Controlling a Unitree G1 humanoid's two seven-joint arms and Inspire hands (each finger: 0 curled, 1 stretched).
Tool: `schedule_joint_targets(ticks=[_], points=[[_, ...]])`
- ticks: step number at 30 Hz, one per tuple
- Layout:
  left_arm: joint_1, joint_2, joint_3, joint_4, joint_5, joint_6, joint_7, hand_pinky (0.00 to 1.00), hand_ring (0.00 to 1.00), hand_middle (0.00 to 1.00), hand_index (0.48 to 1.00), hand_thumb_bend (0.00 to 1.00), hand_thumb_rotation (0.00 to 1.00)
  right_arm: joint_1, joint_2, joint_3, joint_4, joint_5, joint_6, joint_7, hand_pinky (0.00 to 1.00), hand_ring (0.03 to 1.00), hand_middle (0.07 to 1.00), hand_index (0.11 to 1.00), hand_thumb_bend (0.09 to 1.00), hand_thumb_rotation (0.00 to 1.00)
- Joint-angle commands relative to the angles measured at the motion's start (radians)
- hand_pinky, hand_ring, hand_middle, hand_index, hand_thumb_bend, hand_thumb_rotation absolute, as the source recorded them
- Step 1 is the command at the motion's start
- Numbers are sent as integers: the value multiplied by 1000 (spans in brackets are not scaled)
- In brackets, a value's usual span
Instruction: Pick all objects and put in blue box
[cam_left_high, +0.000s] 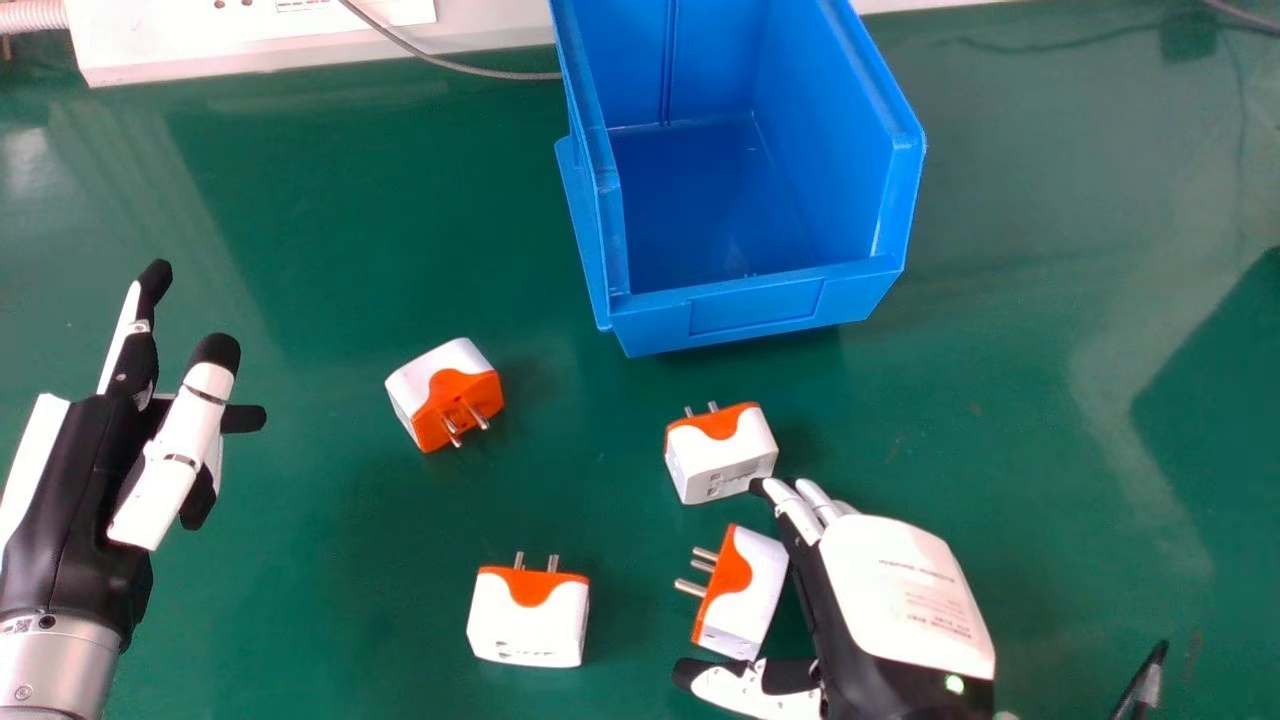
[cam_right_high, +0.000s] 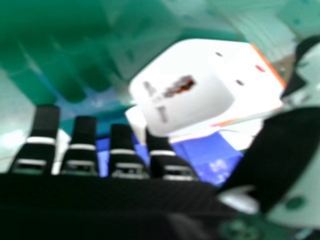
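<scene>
Four white and orange plug adapters lie on the green table: one at centre left (cam_left_high: 445, 395), one at lower centre (cam_left_high: 530, 618), one below the box (cam_left_high: 720, 452), one at lower right (cam_left_high: 742, 592). The blue box (cam_left_high: 755, 305) has a bare floor. My right hand (cam_left_high: 900, 590) is open beside the lower right adapter, its thumb below it, its fingertips near the adapter under the box. In the right hand view an adapter (cam_right_high: 200, 95) sits between the fingers and thumb of the right hand (cam_right_high: 122, 150), not gripped. My left hand (cam_left_high: 175, 440) stays open at the left.
A white power strip (cam_left_high: 250, 35) with a grey cable (cam_left_high: 440, 62) runs along the table's back edge, left of the box. A dark pen-like tip (cam_left_high: 1143, 685) shows at the lower right. Green table surface (cam_left_high: 1050, 400) extends right of the box.
</scene>
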Motion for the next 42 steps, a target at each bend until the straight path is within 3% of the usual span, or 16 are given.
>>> schedule_joint_targets(ticks=[1,15,20,23,24,26,32,42], points=[[1,2,5,-18,-3,-13,1,691,0,0,1000,400,803,12,-3,24,26,22,11,84,802,884,915,875,524,404],[1,3,5,-19,10,-17,11,691,0,0,1000,401,803,-8,-18,29,15,3,18,130,783,861,886,838,471,310],[5,4,5,-30,14,-8,16,690,0,0,1000,401,803,-3,-36,30,7,-13,-2,113,716,801,818,746,364,137],[7,5,7,-35,17,-4,18,690,0,0,1000,401,803,-2,-29,29,7,-19,7,105,699,786,802,695,388,134],[7,6,8,-36,16,-2,17,689,0,0,1000,401,803,-1,-26,33,9,-33,15,99,648,738,775,654,408,130],[7,7,9,-34,15,-2,17,689,0,0,1000,401,803,1,-21,37,10,-55,26,88,648,738,775,654,408,130],[5,7,10,-31,11,0,15,687,0,0,1000,401,803,10,-8,27,17,-48,12,26,482,551,626,568,466,53],[2,6,10,-31,10,4,16,685,0,0,1000,400,803,16,-2,-1,39,9,-37,-53,410,495,579,544,480,27]])
